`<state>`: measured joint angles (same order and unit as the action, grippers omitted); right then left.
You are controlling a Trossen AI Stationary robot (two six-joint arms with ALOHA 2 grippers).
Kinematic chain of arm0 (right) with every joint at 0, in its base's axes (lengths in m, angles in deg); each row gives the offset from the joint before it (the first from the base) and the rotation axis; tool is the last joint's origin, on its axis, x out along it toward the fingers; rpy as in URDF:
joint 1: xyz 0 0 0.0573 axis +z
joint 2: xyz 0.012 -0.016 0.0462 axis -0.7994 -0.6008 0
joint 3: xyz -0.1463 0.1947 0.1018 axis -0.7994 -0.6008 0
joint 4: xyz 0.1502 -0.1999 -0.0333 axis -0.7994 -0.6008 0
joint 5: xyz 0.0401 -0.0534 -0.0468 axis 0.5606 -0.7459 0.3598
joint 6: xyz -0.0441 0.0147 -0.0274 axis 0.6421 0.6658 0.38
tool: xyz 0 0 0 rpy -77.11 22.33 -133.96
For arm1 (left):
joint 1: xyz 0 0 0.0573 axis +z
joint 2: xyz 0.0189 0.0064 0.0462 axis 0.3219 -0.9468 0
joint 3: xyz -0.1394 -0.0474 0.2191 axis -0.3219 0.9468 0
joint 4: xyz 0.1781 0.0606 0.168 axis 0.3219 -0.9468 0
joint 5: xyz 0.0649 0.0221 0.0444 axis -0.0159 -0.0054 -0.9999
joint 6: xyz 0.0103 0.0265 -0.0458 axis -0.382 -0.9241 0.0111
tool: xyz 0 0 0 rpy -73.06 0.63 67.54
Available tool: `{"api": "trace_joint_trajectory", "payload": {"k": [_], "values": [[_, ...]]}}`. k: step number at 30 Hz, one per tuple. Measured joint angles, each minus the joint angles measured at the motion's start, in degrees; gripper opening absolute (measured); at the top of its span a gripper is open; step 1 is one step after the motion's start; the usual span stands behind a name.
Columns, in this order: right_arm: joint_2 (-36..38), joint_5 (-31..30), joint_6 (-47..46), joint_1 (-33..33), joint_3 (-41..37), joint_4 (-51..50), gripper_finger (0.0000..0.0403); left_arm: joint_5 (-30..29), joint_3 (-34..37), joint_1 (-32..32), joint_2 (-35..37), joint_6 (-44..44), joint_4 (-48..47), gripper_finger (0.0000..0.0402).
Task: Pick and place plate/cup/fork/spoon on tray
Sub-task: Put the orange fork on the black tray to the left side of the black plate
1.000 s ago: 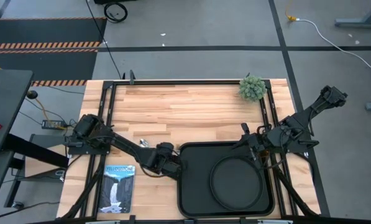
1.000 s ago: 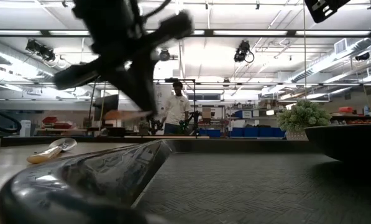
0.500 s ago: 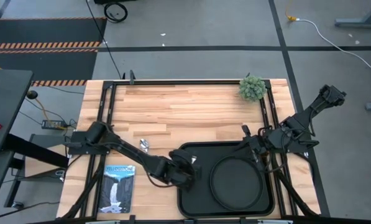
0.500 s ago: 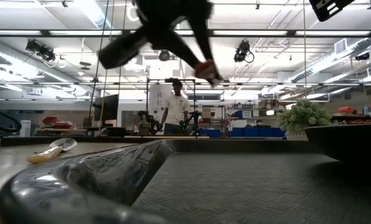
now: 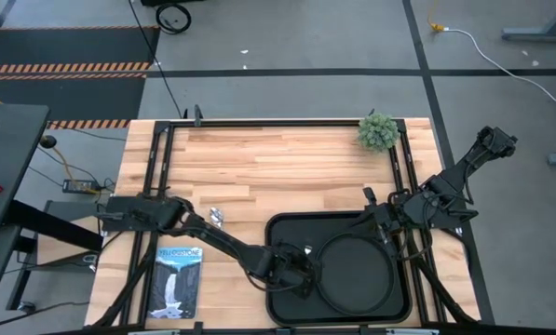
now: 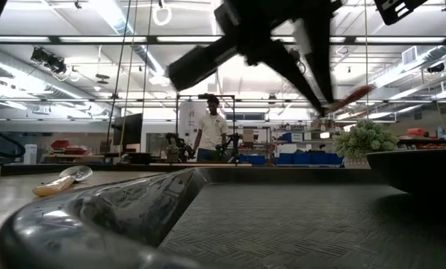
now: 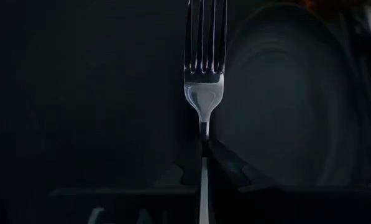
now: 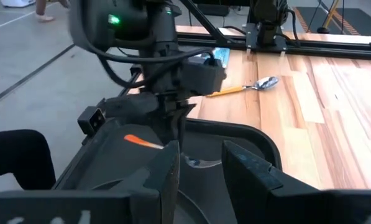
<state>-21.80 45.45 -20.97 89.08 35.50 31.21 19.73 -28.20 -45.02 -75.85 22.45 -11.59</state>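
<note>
Between my left fingers (image 7: 225, 169) sits the fork (image 7: 204, 59). They are pinched tight on its thin neck, just under the shiny tines. The handle runs back under my wrist. From the other arm's camera the handle looks reddish-orange, and the tines hang over the dark floor of the tray.

My left gripper (image 5: 301, 270) hangs over the tray (image 5: 282, 302). It is at about 9 o'clock from the plate (image 5: 357, 274), just beside the plate's rim. The fork is still well above the tray floor, not touching it.

My guess is that this is the step of putting the fork down. Next I should go lower, keep the tines away from the plate rim, then let go and lift straight up.

The plate is round, black and not shiny, and it lies flat on the tray, toward the 3 o'clock side. The spoon (image 5: 216, 216) is still on the wooden table (image 5: 278, 158), near the tray's 10 o'clock corner. It has a silver bowl and a yellow-orange handle.

My right gripper (image 5: 380, 221) waits at about 1 o'clock from the plate. Its 2 fingers (image 8: 250, 169) are a bit apart and hold nothing.
</note>
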Motion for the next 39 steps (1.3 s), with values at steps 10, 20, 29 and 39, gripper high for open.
{"api": "trace_joint_trajectory", "payload": {"k": [10,20,29,39], "values": [[0.0,0.0,0.0,0.0,0.0,-0.3,0.0128,2.0,-9.3,0.0,-5.9,0.6,-4.4,0.0011],[0.0,0.2,0.2,0.0,0.0,-0.3,0.0128,2.2,-9.1,0.6,-9.3,4.1,-4.9,0.0019],[0.0,0.6,0.1,0.0,0.0,0.0,0.0128,3.4,-9.1,1.4,-9.9,9.8,-4.4,0.0032],[0.0,0.8,0.1,0.0,0.0,0.0,0.0128,3.4,-9.1,1.3,-9.9,10.8,-4.9,0.0097]]}}
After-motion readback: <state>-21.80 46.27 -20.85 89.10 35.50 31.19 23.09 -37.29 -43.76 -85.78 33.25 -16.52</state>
